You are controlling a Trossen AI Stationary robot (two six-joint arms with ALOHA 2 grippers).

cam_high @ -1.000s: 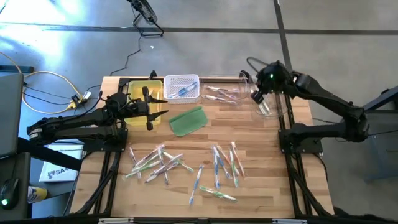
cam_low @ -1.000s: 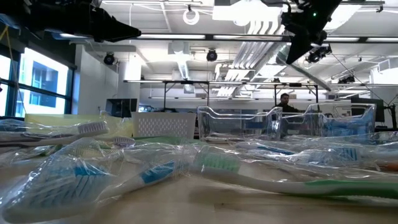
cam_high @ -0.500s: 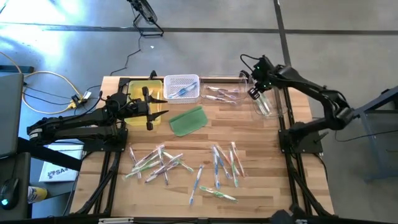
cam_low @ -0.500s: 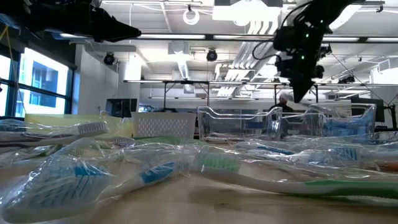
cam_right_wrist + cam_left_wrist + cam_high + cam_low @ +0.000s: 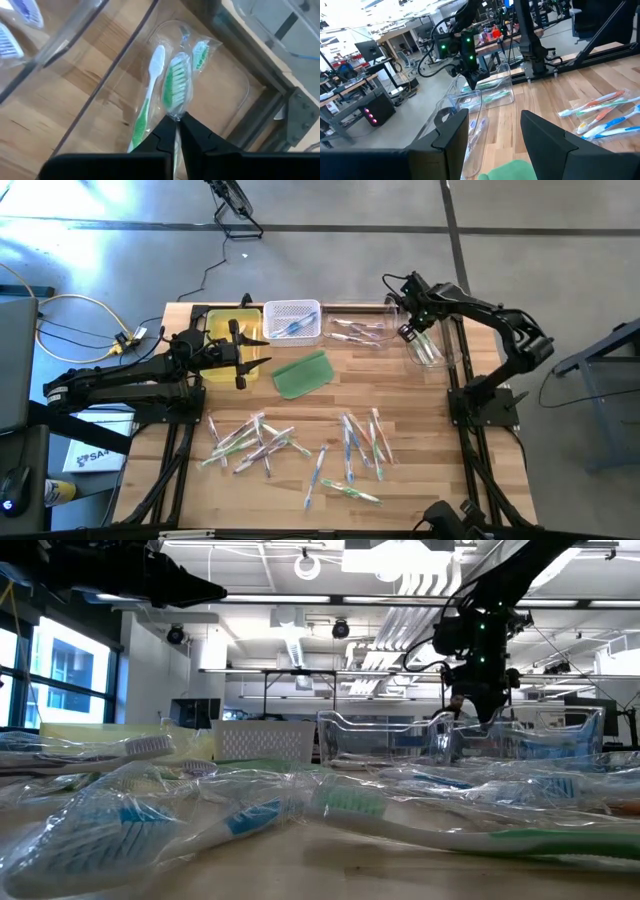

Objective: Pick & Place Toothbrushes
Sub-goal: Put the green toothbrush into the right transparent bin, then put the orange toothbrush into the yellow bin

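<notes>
The right gripper (image 5: 177, 120) is closed but empty, over a wrapped green toothbrush (image 5: 176, 92) in the clear tray (image 5: 432, 352) at the bench's far right corner. The brush's long axis runs out from under the fingertips, apparently beside two other brushes there. The left gripper (image 5: 490, 132) waits released near the far left. No legible writing.

Overhead view straight down, low view level across table (image 5: 420, 480), wrist views close
</notes>
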